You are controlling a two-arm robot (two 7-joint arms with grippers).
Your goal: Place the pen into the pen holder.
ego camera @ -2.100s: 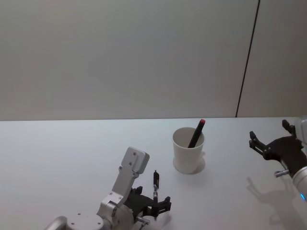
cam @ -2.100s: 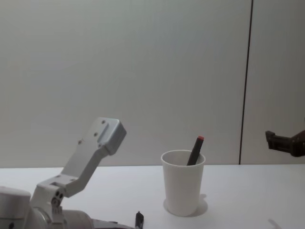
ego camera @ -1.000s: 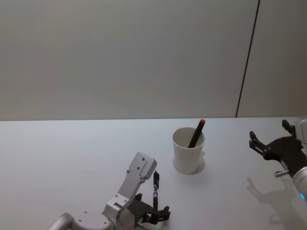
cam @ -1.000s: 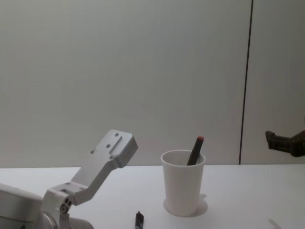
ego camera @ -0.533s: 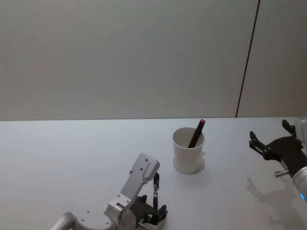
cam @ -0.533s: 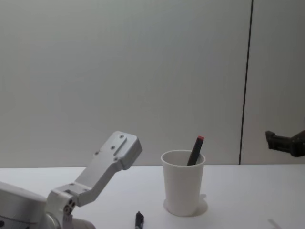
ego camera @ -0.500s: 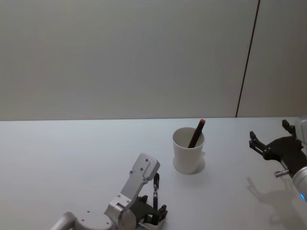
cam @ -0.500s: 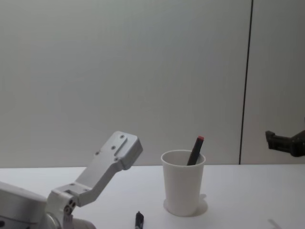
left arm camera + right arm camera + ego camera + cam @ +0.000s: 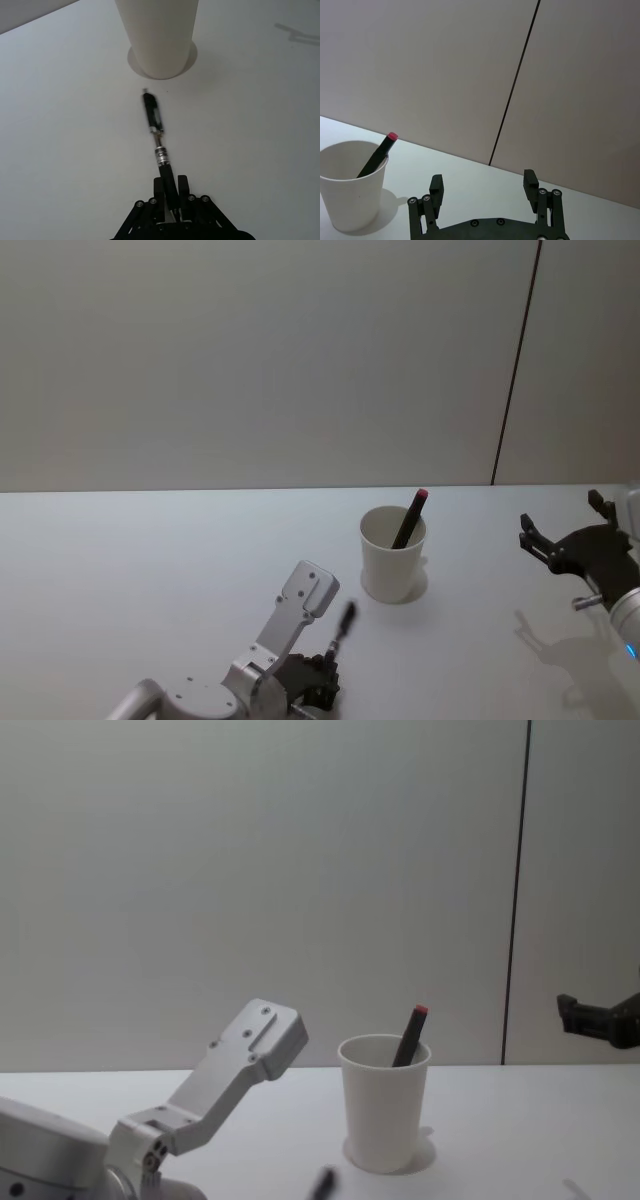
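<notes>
My left gripper (image 9: 170,189) is shut on the rear end of a black pen (image 9: 153,116). The pen's free end points towards the pen holder (image 9: 158,35), a white paper cup just beyond it. In the head view the pen (image 9: 344,620) slants up and right from the left gripper (image 9: 318,682), short of the pen holder (image 9: 392,558). A dark pen with a red cap (image 9: 411,516) leans inside the cup. My right gripper (image 9: 483,180) hovers open and holds nothing, off to the right of the cup (image 9: 351,192).
The white table (image 9: 150,560) stretches bare on all sides of the cup. A plain wall with a dark vertical seam (image 9: 515,360) stands behind it. The left arm's white link (image 9: 240,1060) rises left of the cup (image 9: 384,1105).
The left gripper has closed on the black pen and swung its free end up and to the right, towards the cup. The right arm has not moved.
</notes>
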